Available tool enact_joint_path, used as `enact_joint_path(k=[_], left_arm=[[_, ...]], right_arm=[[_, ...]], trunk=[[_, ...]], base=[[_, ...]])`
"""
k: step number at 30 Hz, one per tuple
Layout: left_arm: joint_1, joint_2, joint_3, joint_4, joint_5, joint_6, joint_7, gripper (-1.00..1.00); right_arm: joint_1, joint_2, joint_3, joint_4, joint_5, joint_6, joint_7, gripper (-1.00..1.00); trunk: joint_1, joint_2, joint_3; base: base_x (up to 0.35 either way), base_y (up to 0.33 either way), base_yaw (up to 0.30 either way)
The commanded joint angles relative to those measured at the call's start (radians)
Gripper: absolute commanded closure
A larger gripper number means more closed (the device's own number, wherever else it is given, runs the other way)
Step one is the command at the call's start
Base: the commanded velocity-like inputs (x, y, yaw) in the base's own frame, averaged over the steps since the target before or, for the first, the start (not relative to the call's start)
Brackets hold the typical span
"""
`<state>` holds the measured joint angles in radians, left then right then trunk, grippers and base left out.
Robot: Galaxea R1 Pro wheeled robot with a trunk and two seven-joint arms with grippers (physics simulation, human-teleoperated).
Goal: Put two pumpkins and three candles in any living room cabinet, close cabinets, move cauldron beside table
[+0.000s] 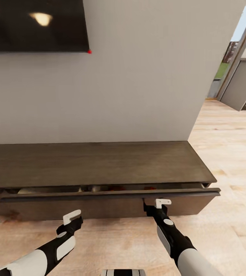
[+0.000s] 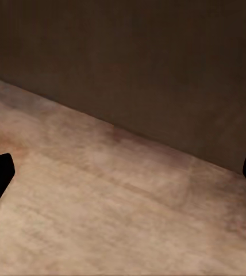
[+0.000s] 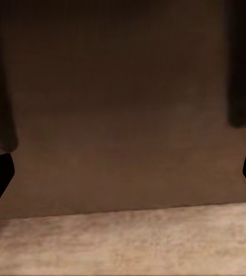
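The long dark-brown cabinet (image 1: 96, 163) runs along the wall, its drawer front (image 1: 107, 205) pulled out by a narrow gap. Through the gap show two slivers of orange (image 1: 115, 188), likely the pumpkins, and a pale shape (image 1: 96, 188) too thin to identify. My right gripper (image 1: 155, 205) is open and right up against the drawer front (image 3: 123, 103). My left gripper (image 1: 74, 220) is open over the floor, a little short of the drawer front (image 2: 157, 57). Both hold nothing. The cauldron and the table are out of view.
A dark TV (image 1: 35, 25) hangs on the grey wall above the cabinet. Light wood floor (image 1: 230, 153) stretches to the right toward a doorway (image 1: 241, 80). My base (image 1: 123, 272) shows at the lower edge.
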<state>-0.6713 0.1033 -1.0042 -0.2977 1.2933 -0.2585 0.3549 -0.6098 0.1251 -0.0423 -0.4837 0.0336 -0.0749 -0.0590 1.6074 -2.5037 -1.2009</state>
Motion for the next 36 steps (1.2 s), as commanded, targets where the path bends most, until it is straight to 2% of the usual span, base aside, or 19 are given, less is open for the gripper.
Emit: enact_joint_path(k=[1,10,23,36], left_arm=[[-0.001,0.001,-0.008,-0.001,0.008,-0.004,0.007,-1.0],[-0.001,0.001,-0.008,0.003,0.008,-0.004,0.007,-1.0],[-0.001,0.001,-0.009,0.003,0.009,-0.004,0.007,-1.0],[-0.001,0.001,-0.008,0.003,0.01,-0.002,0.009,-1.0]], right_arm=[[-0.001,0.001,-0.005,-0.002,0.005,-0.003,-0.001,-1.0],[-0.001,0.001,-0.005,-0.003,0.005,-0.003,-0.001,-1.0],[-0.001,0.001,-0.005,-0.003,0.005,-0.003,-0.001,-1.0],[-0.001,0.001,-0.005,-0.003,0.005,-0.005,-0.001,-1.0]], trunk=[[0.0,0.0,-0.001],[0.0,0.0,-0.001],[0.0,0.0,-0.001],[0.0,0.0,-0.001]], base=[[0.224,0.0,0.0],[0.22,0.0,0.0],[0.023,0.0,0.0],[-0.281,-0.064,0.0]])
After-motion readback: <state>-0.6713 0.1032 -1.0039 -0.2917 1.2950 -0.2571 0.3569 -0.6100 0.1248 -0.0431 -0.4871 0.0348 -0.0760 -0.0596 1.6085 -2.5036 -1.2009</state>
